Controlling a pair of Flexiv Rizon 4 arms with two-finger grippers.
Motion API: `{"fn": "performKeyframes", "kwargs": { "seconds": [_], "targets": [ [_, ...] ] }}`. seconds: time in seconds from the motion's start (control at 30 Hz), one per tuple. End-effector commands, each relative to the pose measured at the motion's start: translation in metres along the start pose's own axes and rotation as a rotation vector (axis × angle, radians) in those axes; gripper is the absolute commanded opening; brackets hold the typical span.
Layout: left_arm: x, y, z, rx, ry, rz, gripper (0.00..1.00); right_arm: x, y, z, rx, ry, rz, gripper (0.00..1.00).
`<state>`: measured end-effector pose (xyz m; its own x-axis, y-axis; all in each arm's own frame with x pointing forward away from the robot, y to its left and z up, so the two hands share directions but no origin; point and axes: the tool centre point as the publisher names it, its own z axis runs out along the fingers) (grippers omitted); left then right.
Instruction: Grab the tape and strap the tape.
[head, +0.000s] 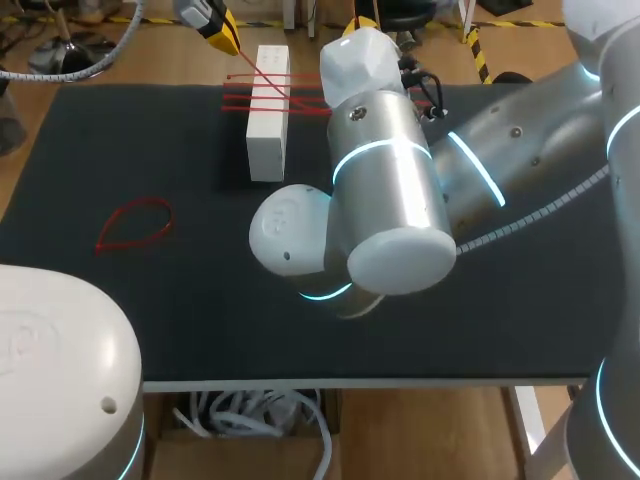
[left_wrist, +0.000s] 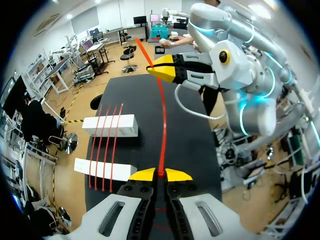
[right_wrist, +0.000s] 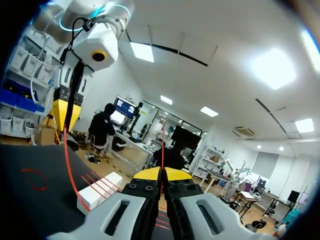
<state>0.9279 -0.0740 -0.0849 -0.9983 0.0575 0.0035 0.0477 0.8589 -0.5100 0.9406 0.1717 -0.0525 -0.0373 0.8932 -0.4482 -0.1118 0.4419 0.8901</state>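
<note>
Black tabletop (head: 150, 320) bearing a white block (head: 268, 110) crossed by red strands (head: 262, 98) and, well apart, a loose red loop (head: 135, 225); left gripper (left_wrist: 160, 175) and right gripper (right_wrist: 162, 172) each pinched tight on the red tape (left_wrist: 161, 125) strung between them.

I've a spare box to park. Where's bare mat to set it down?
Bare mat lies between the red loop and the white block, and at the front right corner beside the right arm. Crowded: the far edge by the block, where the left gripper and right gripper hold a red band stretched between them.
</note>
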Motion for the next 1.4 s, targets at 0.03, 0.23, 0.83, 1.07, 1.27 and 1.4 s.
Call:
{"fn": "performKeyframes", "kwargs": {
  "seconds": [0.03, 0.23, 0.83, 1.07, 1.27, 1.4],
  "targets": [
    [0.0, -0.001, -0.001, -0.005, 0.001, -0.001, 0.0, -0.001, 0.002, 0.0, 0.003, 0.001, -0.001, 0.0],
    [0.0, -0.001, -0.001, -0.005, 0.001, -0.001, 0.0, -0.001, 0.002, 0.0, 0.003, 0.001, -0.001, 0.0],
    [0.0, -0.001, -0.001, -0.005, 0.001, -0.001, 0.0, -0.006, 0.011, -0.021, 0.044, -0.02, -0.27, 0.0],
    [0.0, -0.001, -0.001, -0.005, 0.001, -0.001, 0.0, -0.011, 0.018, -0.03, 0.065, -0.014, -0.493, 0.0],
    [0.0, -0.001, -0.001, -0.005, 0.001, -0.001, 0.0, -0.014, 0.029, -0.03, 0.065, -0.003, -0.682, 0.0],
    [0.0, -0.001, -0.001, -0.005, 0.001, -0.001, 0.0, -0.012, 0.037, -0.026, 0.035, 0.016, -0.859, 0.0]
  ]
}}
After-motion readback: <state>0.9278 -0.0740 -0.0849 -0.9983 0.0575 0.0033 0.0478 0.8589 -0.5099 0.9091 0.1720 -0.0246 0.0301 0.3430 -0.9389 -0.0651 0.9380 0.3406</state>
